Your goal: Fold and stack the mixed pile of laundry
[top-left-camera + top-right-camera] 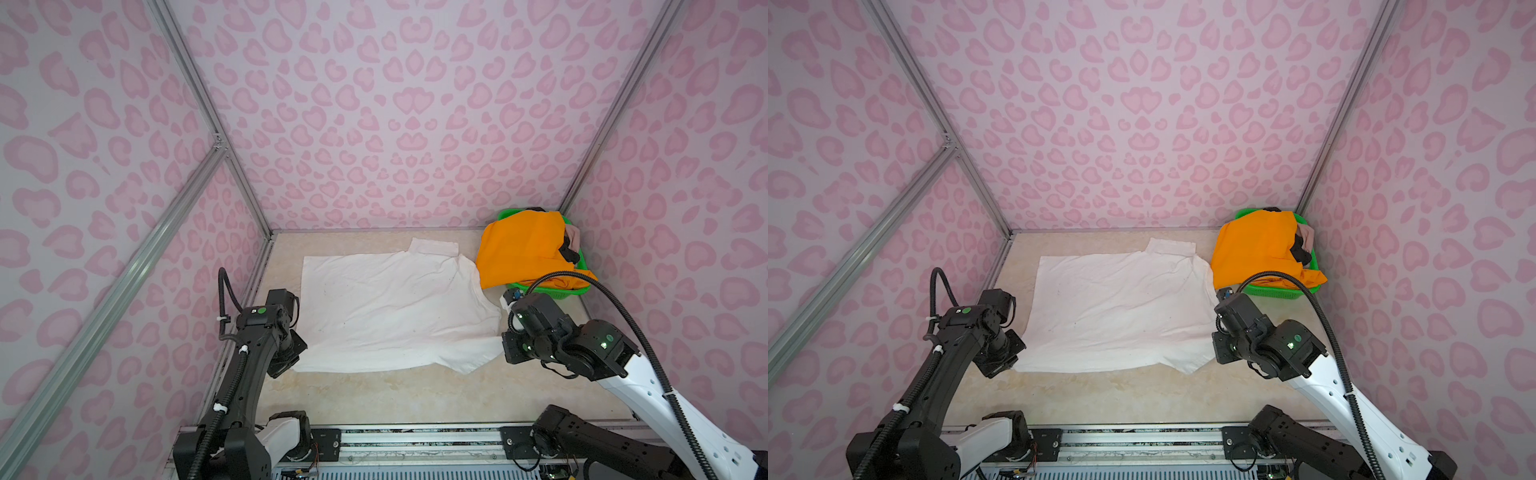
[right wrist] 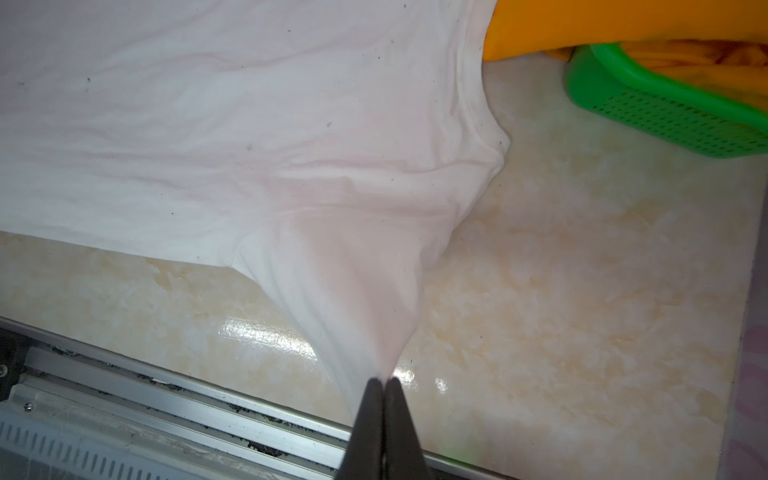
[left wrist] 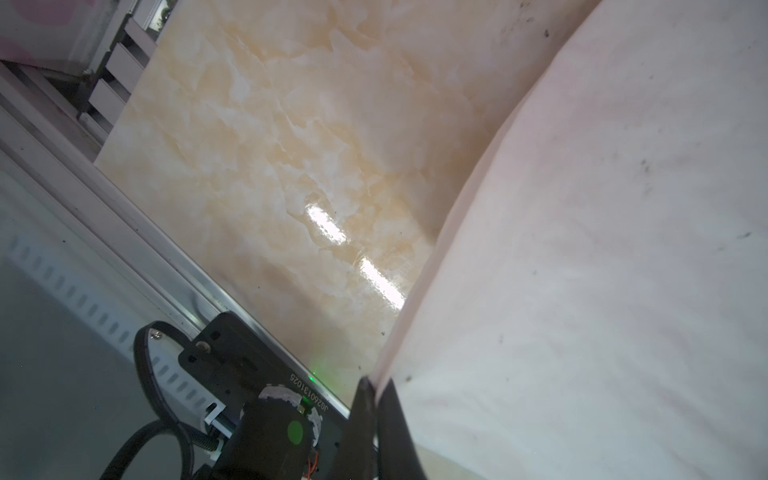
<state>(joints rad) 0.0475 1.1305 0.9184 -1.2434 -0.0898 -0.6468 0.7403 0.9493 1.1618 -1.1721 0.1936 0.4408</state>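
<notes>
Left gripper point(image 3: 371, 384) is pinched shut on the near-left hem corner of the white T-shirt point(image 1: 395, 307); right gripper point(image 2: 384, 380) clamps its near sleeve. It lies spread, wrinkled, across the worktop point(image 1: 415, 395) middle; orange shorts point(image 1: 519, 249) drape the far-right basket point(image 1: 552, 294).

Three walls point(image 1: 395, 104) close the space on the left, far and right sides, all covered in pale lilac with pink leopard-like blotches. Aluminium posts point(image 1: 208, 112) stand at both far corners, and a horizontal bar point(image 1: 116, 295) crosses the left wall. The floor point(image 1: 395, 399) is a glossy beige slab with a marble pattern. In the wrist views bright streaks of glare point(image 3: 328, 224) lie on it. Along its near edge runs a metal rail point(image 1: 415, 440), with a slotted grille point(image 1: 395, 474) nearer still.
</notes>
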